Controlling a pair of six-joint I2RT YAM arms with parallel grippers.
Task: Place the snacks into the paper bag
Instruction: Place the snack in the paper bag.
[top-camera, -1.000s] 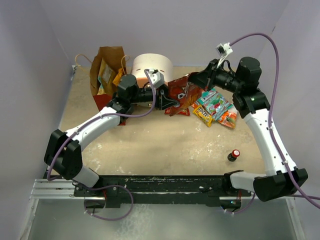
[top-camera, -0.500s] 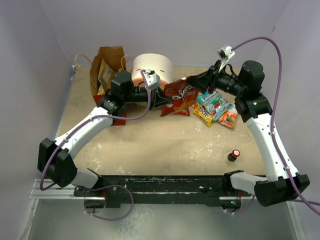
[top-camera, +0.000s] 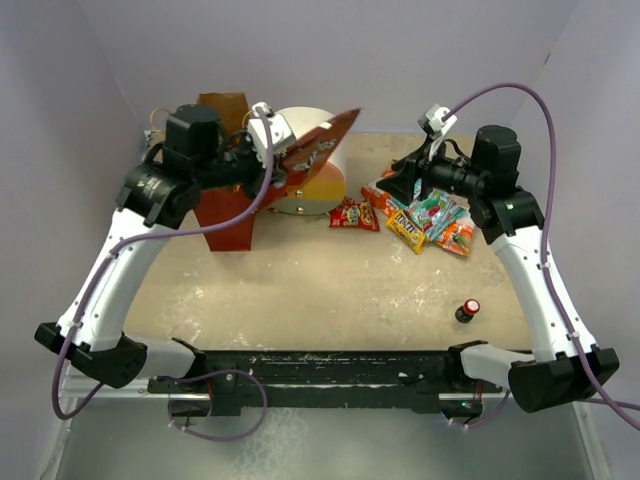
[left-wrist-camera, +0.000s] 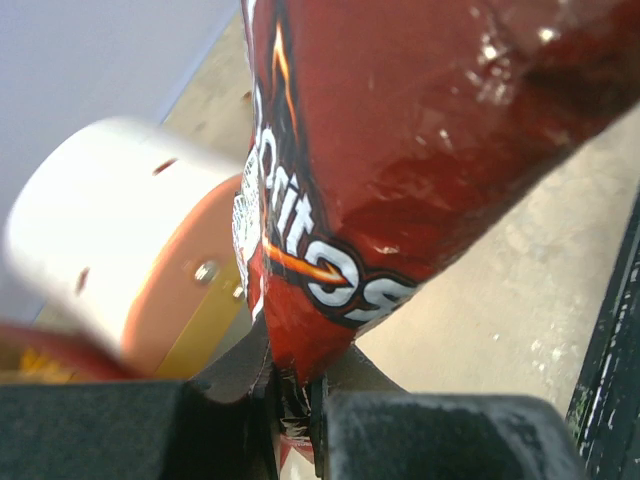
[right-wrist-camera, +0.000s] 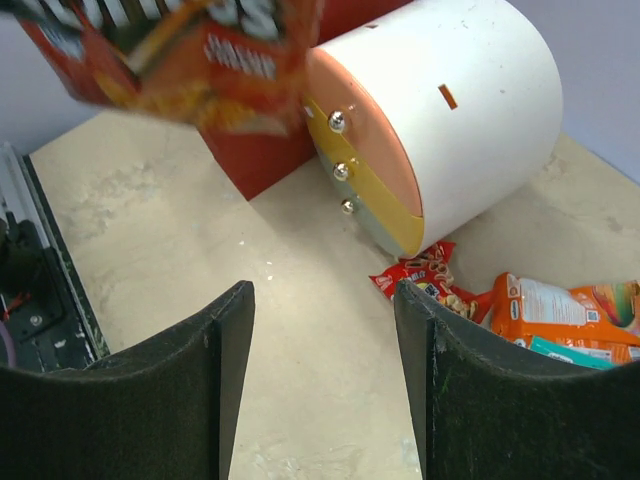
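Plainly, the left pincer (left-wrist-camera: 295, 428) is clenched on the bottom seam of the red Doritos bag (left-wrist-camera: 400, 130). Its dark fingers (left-wrist-camera: 430, 440) are drawn close together, with only the crumpled foil edge between them. The bag rises out of that grip as a glossy, creased red sheet with white lettering and an orange flame mark.

From above, the bag hangs in the air, tilted up toward the right. It is in front of the round drawer unit (top-camera: 298, 122) and just right of the paper bag (top-camera: 228, 215). The paper bag stands upright at the back left of the surface (top-camera: 300, 290), brown kraft above and red below, with the left arm's wrist close by its top.

The right pincer (right-wrist-camera: 325, 400) is released: its jaws are spread wide with nothing between them, hovering over bare surface. In the right wrist view the drawer unit stands ahead of it, white, with peach, yellow and pale green fronts and small metal knobs. A small red packet (right-wrist-camera: 425, 275) lies at its foot, and an orange packet (right-wrist-camera: 560, 310) is just to the right.

From above, the other small snacks (top-camera: 432, 215), in teal, orange and yellow, lie in a loose pile beside the right pincer. A small dark bottle (top-camera: 467, 310) with a red cap stands well apart, nearer the front.
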